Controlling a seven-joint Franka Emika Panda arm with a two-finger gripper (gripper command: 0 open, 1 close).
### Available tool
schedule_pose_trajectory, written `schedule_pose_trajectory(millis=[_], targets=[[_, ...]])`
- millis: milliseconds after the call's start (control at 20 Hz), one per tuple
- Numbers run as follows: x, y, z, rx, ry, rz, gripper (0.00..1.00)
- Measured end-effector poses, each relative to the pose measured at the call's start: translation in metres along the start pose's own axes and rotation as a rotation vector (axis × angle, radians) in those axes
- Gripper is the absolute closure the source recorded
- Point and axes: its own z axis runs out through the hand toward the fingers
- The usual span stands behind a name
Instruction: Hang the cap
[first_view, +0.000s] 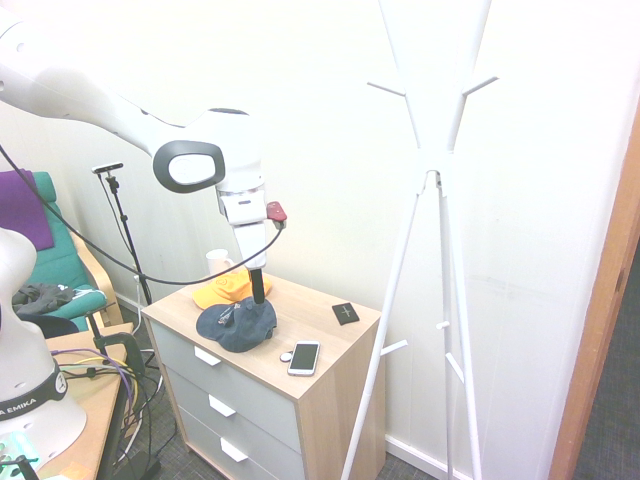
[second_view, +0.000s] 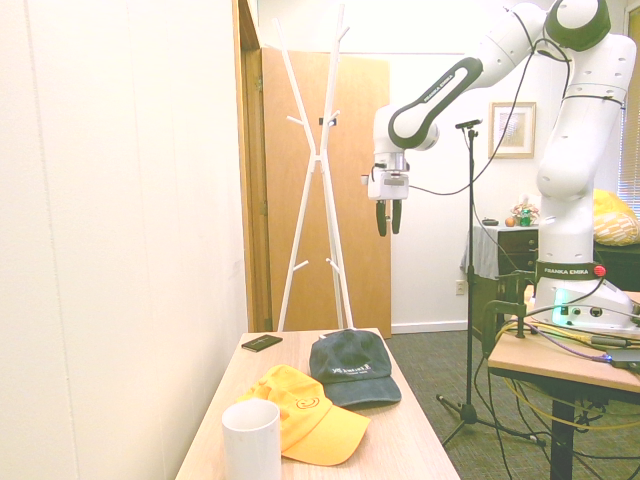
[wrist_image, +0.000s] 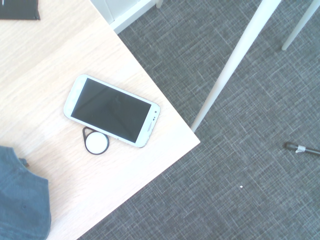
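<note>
In the first exterior view the navy cap (first_view: 239, 324) lies on the dresser (first_view: 320, 371) beside an orange cap (first_view: 228, 290), gripper (first_view: 258, 286) above it. The second exterior view shows the gripper (second_view: 388, 219) empty, fingers fully parted. The wrist view shows a phone (wrist_image: 112, 110).

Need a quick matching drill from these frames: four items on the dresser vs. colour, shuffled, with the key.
Items:
1. cap nearest the coat stand
2. second cap
3. mug
4. smartphone

Descriptions:
A. plain white cylinder
B. orange-yellow
C. white casing, dark screen, a small round tag touching one long edge
D. dark navy, pale print on the front

Pairs: 1-D, 2-B, 3-A, 4-C

The gripper hangs above the dresser with nothing between its fingers.
</note>
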Motion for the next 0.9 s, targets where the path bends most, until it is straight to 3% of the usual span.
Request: schedule_pose_trajectory(millis=[400, 900], targets=[[-0.037, -0.034, 0.014, -0.009, 0.014, -0.067, 0.00], [-0.130, -0.132, 0.111, -0.086, 0.076, -0.233, 0.00]])
